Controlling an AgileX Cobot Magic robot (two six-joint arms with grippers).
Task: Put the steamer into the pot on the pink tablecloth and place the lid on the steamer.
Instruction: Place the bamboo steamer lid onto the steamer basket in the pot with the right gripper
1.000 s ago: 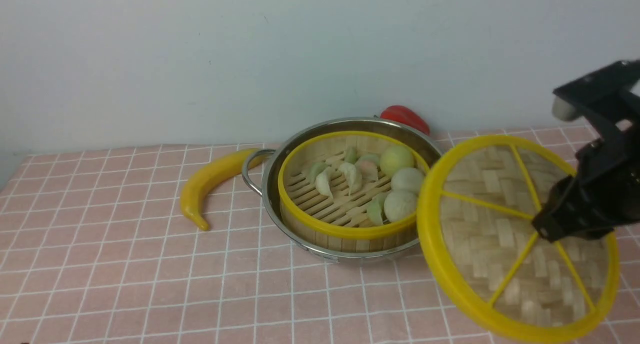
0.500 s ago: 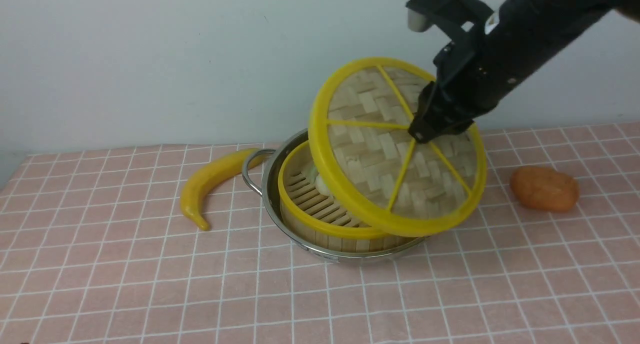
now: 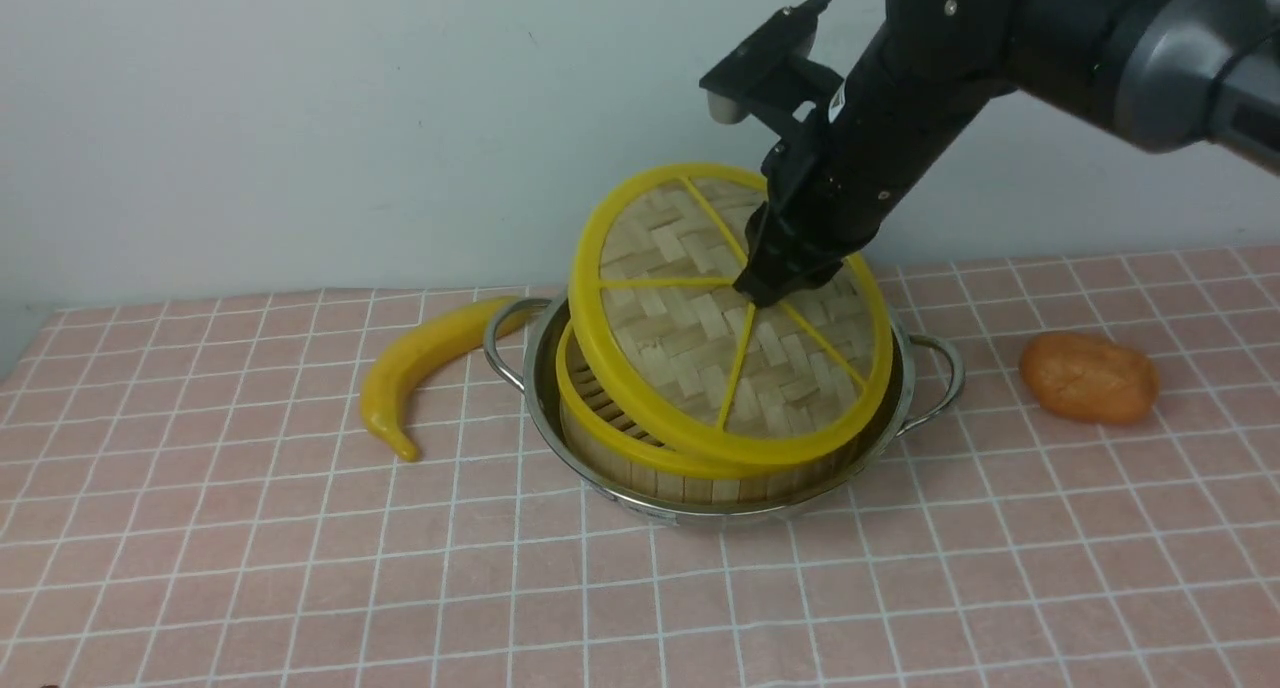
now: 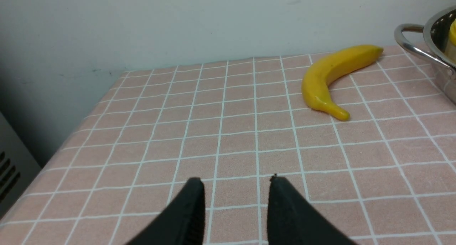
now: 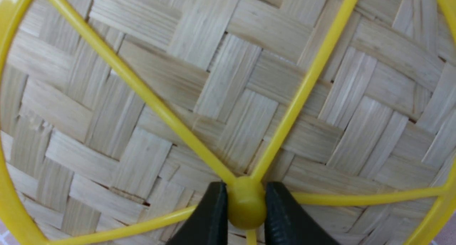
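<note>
The steel pot (image 3: 905, 408) stands on the pink tablecloth (image 3: 300, 568) with the bamboo steamer (image 3: 640, 463) inside it. The woven lid (image 3: 690, 338) hangs tilted over the steamer, its near edge low on the steamer's rim and its far edge raised. My right gripper (image 3: 760, 293) is shut on the lid's yellow hub (image 5: 245, 202), one finger at each side. In the left wrist view my left gripper (image 4: 236, 182) hovers open over bare cloth, well to the left of the pot (image 4: 433, 35), with nothing between its fingers. The steamer's inside is hidden by the lid.
A yellow banana (image 3: 420, 363) lies just left of the pot's handle. An orange lump (image 3: 1088, 376) sits on the cloth to the right. The pale wall runs close behind the pot. The cloth's left edge (image 4: 53, 152) drops off near the left gripper.
My right arm has carried the lid from the right side of the cloth up and leftward over the pot, then lowered it onto the steamer. The left gripper has not changed.
</note>
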